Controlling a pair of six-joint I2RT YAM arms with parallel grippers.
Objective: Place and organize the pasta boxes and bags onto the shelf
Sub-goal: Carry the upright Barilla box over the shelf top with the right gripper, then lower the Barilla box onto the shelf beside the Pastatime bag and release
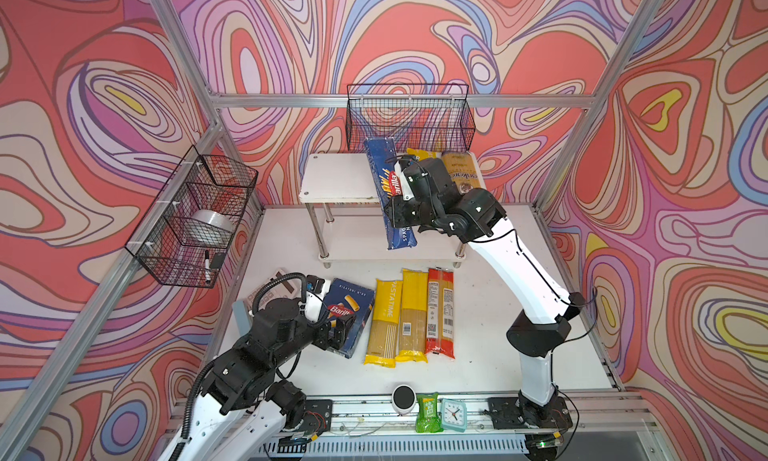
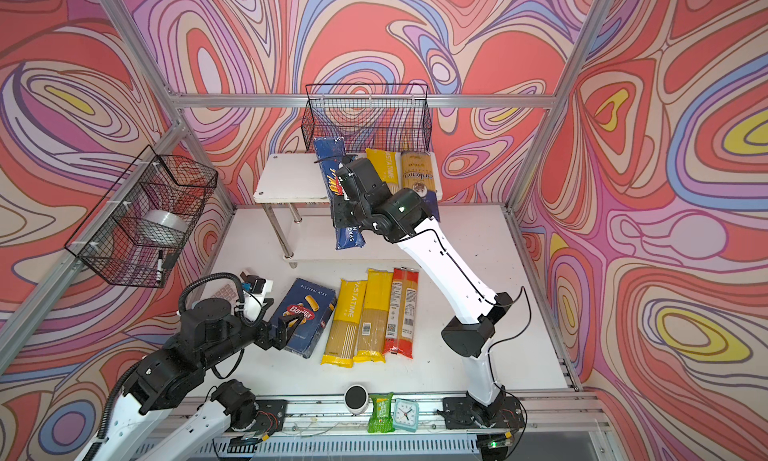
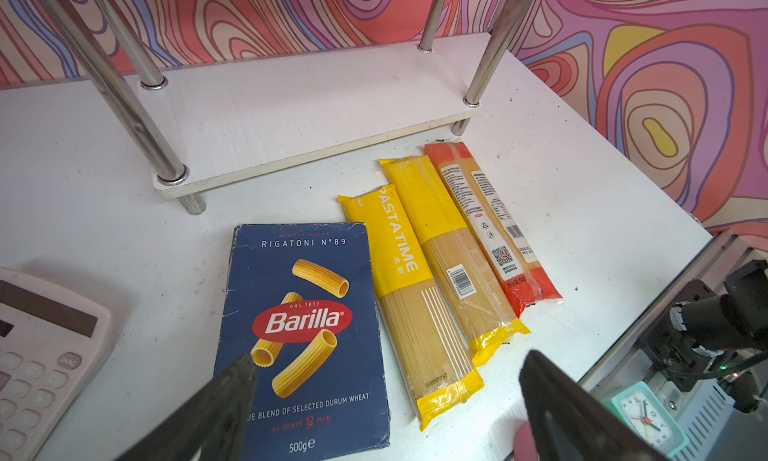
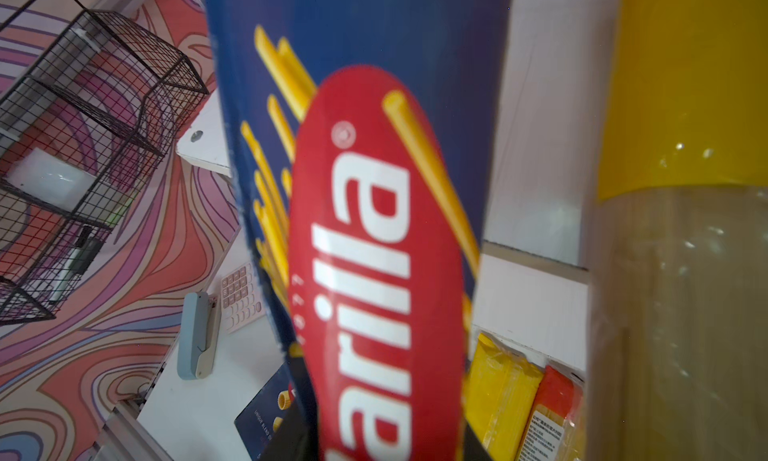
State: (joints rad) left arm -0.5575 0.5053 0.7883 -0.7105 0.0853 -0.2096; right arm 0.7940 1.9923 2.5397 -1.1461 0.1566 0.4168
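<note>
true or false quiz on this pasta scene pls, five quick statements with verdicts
1. The right end effector grips the spaghetti box. True.
2. A yellow-ended bag and a gold bag lie on the shelf's top board. True.
3. The rigatoni box sits on the shelf. False: it lies flat on the table.
4. The left end effector is shut on the rigatoni box. False: it is open, holding nothing.
5. A red-ended bag lies on the table. True.
</note>
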